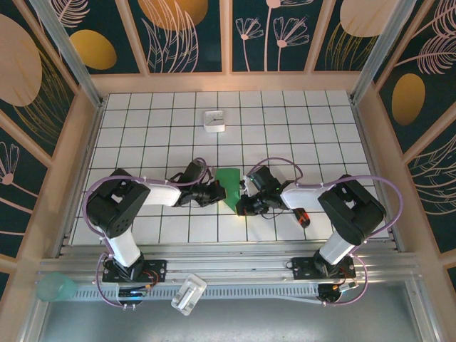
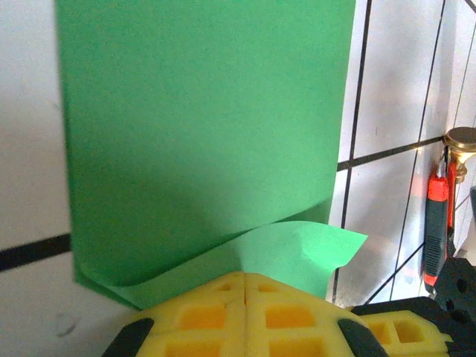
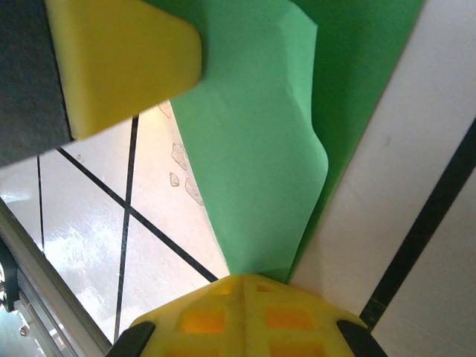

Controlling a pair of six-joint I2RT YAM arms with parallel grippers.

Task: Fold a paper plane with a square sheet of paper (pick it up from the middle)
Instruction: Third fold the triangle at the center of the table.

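White tiled desk (image 1: 285, 121) has the partly folded square sheet of paper (image 1: 230, 183) at its near middle, between the two arms; the left pincer (image 2: 244, 281) is clamped on one edge; the right pincer (image 3: 242, 282) is clamped on the near pointed tip.

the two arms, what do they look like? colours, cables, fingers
Both arms are built alike: the left arm and right arm have bulky black joint housings, white links and thin lilac cables looping alongside. The left gripper and right gripper carry yellow fingers moulded with square pockets.
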